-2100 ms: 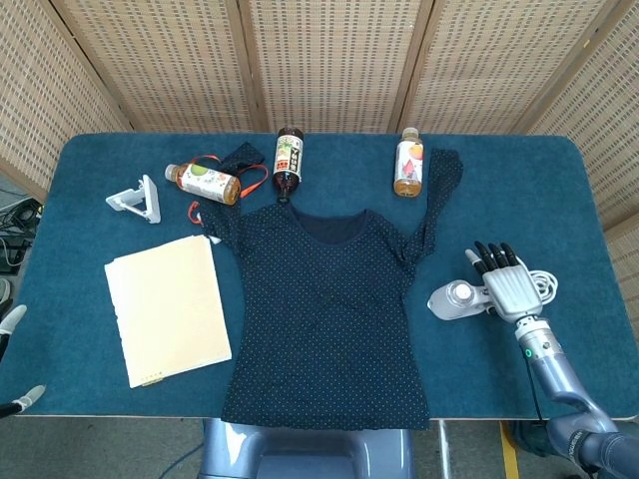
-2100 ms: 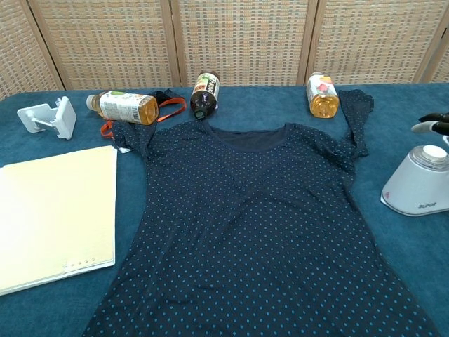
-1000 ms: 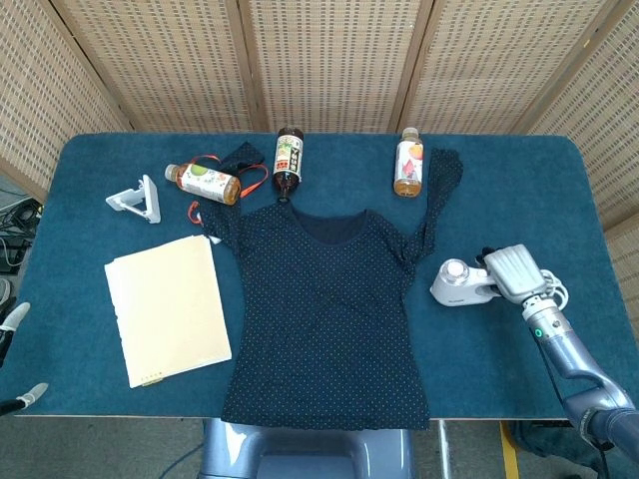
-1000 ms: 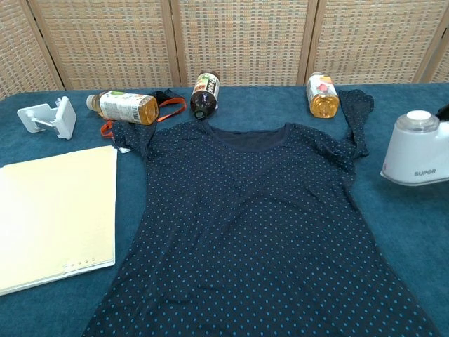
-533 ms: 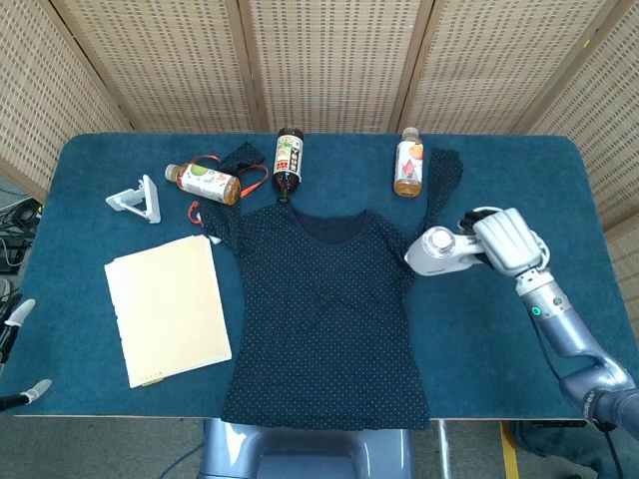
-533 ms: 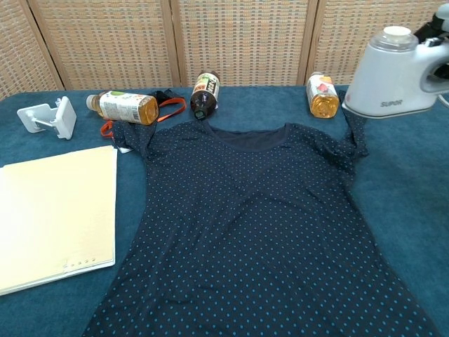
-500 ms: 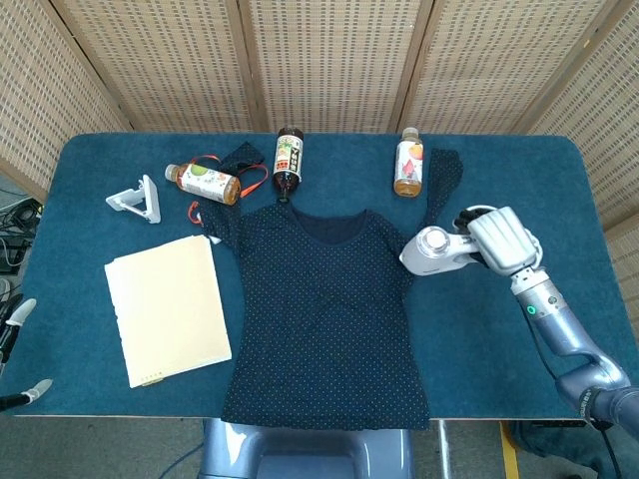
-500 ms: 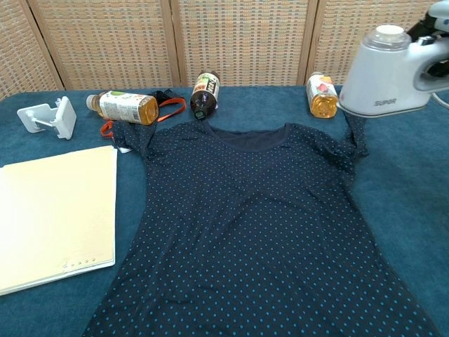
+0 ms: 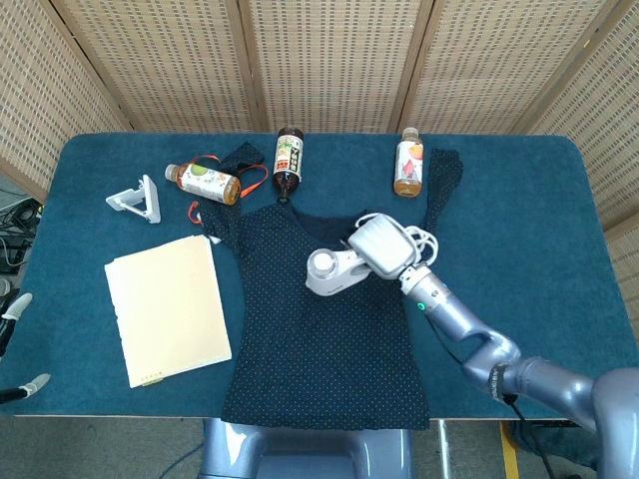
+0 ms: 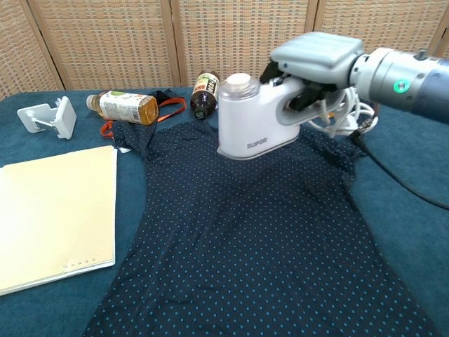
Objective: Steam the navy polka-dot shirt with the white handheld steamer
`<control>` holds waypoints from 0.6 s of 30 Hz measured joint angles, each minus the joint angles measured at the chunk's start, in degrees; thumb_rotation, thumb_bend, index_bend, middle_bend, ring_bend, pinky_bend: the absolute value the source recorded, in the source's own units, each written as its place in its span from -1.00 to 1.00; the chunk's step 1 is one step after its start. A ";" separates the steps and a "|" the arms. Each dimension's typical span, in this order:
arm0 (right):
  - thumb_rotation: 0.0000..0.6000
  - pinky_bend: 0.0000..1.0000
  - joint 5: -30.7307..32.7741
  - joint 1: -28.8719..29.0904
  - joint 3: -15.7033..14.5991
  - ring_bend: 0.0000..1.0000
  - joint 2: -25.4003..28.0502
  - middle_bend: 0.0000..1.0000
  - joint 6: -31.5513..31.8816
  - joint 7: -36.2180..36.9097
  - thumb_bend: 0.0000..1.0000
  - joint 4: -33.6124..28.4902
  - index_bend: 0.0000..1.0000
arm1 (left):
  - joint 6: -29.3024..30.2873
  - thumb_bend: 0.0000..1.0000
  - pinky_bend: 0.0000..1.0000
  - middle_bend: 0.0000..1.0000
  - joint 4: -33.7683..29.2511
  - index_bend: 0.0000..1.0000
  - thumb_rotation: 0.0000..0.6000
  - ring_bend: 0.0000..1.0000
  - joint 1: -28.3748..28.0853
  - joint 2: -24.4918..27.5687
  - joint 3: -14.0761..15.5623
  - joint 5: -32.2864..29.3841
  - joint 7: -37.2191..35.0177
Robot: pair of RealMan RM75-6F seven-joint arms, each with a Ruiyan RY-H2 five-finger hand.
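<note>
Head view: the shirt (image 9: pixel 324 319) lies flat at the middle of the table (image 9: pixel 519 190), hem at the near edge. The right hand (image 9: pixel 382 244) grips the steamer (image 9: pixel 334 271) by its handle, over the shirt's chest. The left hand (image 9: pixel 15 344) shows only as fingertips at the near left corner; it is open and empty.

Chest view: the right hand (image 10: pixel 316 60) is wrapped around the handle of the steamer (image 10: pixel 256 119), held above the shirt (image 10: pixel 259 232) near the collar. A folder (image 10: pixel 52 214) lies along the left edge.
</note>
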 measured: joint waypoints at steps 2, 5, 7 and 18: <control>1.00 1.00 0.36 0.75 0.07 0.56 -1.80 0.34 -0.82 -0.29 1.00 0.82 0.51 | -0.58 -1.00 -1.00 -1.00 0.17 -1.00 1.00 -1.00 -0.25 -0.07 -0.32 -1.06 -0.01; 1.00 1.00 0.88 2.06 0.02 0.56 -5.33 0.34 -2.01 -0.39 1.00 2.79 0.51 | -1.22 -1.00 -1.00 -1.00 0.32 -1.00 1.00 -1.00 -0.61 -0.08 -0.77 -2.19 -0.11; 1.00 1.00 0.98 2.91 -0.22 0.56 -7.82 0.34 -2.63 -0.24 1.00 4.93 0.51 | -1.60 -1.00 -1.00 -1.00 0.37 -1.00 1.00 -1.00 -0.81 -0.07 -1.01 -2.83 -0.18; 1.00 1.00 -4.06 5.23 -5.47 0.56 -17.03 0.34 -0.52 7.98 1.00 15.70 0.51 | -3.31 -1.00 -1.00 -1.00 0.61 -1.00 1.00 -1.00 -1.52 -0.52 -1.25 -4.62 0.51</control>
